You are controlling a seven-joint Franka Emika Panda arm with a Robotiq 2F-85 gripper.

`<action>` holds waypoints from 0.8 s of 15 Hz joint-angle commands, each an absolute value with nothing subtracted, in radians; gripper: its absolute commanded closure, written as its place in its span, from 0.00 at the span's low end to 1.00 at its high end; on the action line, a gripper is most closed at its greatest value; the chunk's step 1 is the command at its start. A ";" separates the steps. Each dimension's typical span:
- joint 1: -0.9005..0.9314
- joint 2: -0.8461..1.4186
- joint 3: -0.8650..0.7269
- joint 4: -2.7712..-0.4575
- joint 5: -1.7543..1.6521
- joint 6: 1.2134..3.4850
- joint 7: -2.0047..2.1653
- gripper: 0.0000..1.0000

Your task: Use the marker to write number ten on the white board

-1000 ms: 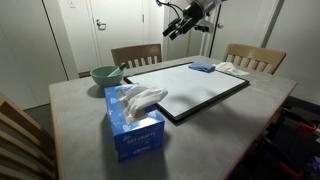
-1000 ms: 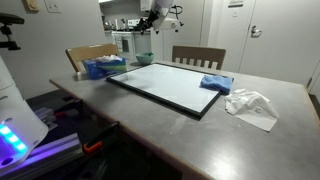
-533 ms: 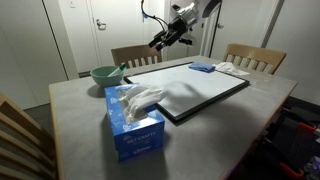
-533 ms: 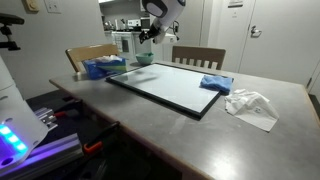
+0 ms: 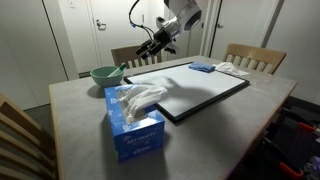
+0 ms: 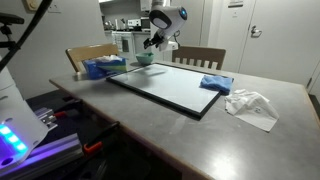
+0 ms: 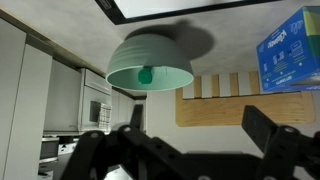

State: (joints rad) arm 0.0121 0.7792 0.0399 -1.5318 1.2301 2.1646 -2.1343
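A grey worktop [image 5: 70, 110] fills a room with white doors [image 5: 95, 30] and pale walls, with two wooden chairs [image 5: 255, 58] along its far edge. The white board [image 5: 195, 88], black-framed, lies flat across the middle of the worktop and its face looks blank in both exterior views. At about eight o'clock from the board in an exterior view stands a blue tissue box [image 5: 135, 130] with a tissue pulled up from its top. At nine o'clock sits a green bowl [image 5: 102, 75]. A blue cloth pad [image 5: 202, 67] rests on the board's far edge at twelve o'clock, and crumpled white tissue [image 5: 228, 68] lies just beside it. The hand [image 5: 140, 54] hangs in the air near the bowl, at about one o'clock from it, released and empty with its jaws spread wide. The marker [image 5: 117, 69], a pale stick, appears to lean on the bowl's rim, clear of the hand.
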 commanded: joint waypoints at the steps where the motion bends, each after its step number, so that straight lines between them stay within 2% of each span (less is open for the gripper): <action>1: 0.001 0.885 0.066 -1.378 1.177 2.130 -2.085 0.00; 12: 0.011 1.112 0.141 -1.062 1.004 2.117 -1.897 0.00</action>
State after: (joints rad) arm 0.0158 1.0473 0.1194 -1.1629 1.0469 2.1423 -1.9377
